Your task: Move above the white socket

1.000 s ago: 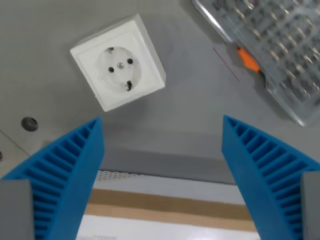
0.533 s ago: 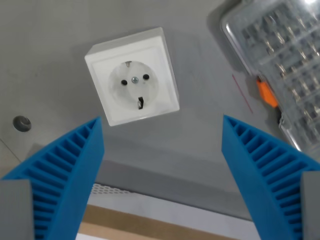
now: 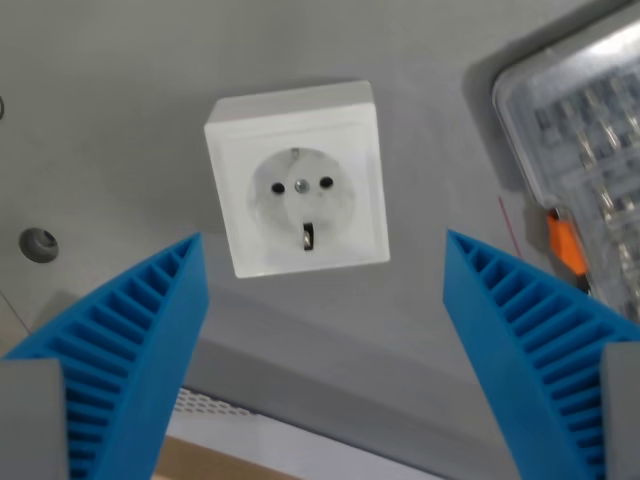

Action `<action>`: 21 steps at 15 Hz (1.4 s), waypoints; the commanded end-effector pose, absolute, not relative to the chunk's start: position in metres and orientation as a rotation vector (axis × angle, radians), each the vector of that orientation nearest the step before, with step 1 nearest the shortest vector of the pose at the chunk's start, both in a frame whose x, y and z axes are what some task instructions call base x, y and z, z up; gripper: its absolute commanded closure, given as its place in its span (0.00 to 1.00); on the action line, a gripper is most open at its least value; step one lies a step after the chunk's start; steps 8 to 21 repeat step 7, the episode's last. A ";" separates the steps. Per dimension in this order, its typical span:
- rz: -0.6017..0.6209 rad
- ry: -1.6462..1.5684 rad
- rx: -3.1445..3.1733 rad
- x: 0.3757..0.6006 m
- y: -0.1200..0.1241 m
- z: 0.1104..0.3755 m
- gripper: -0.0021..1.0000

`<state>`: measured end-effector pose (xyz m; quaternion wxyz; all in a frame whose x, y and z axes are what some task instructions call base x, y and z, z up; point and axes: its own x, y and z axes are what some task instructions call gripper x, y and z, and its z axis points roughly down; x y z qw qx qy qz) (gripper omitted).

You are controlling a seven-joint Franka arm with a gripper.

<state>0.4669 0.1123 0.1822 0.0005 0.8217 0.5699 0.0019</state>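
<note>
Since the earlier frames the whole scene has slid and turned in the wrist view, which points to the camera travelling rather than anything on the worktop shifting. One white socket now sits close to the middle of the view, squarer to the frame than it was, where before it lay toward the wrist view's left and top. A clear plastic case with an orange latch has swung toward the wrist view's right edge and is partly cut off.

For the task this reads as good progress: the socket lies ahead of and between the two blue fingers, slightly toward the wrist view's left of the midline, so a small further correction seems to be all that remains before the pincer is directly over it.

That pincer is spread wide and grips nothing; both ribbed fingers show, one at each lower corner.

Counted: one socket, with two pin holes and one centre screw; one clear case; one orange latch; two blue fingers; one round hole in the grey worktop at the wrist view's left.
</note>
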 end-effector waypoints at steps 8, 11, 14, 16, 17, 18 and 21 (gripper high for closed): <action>0.223 1.948 2.511 0.461 0.116 0.172 0.00; 0.223 1.948 2.511 0.461 0.116 0.172 0.00; 0.223 1.948 2.511 0.461 0.116 0.172 0.00; 0.223 1.948 2.511 0.461 0.116 0.172 0.00; 0.223 1.948 2.511 0.461 0.116 0.172 0.00; 0.223 1.948 2.511 0.461 0.116 0.172 0.00; 0.223 1.948 2.511 0.461 0.116 0.172 0.00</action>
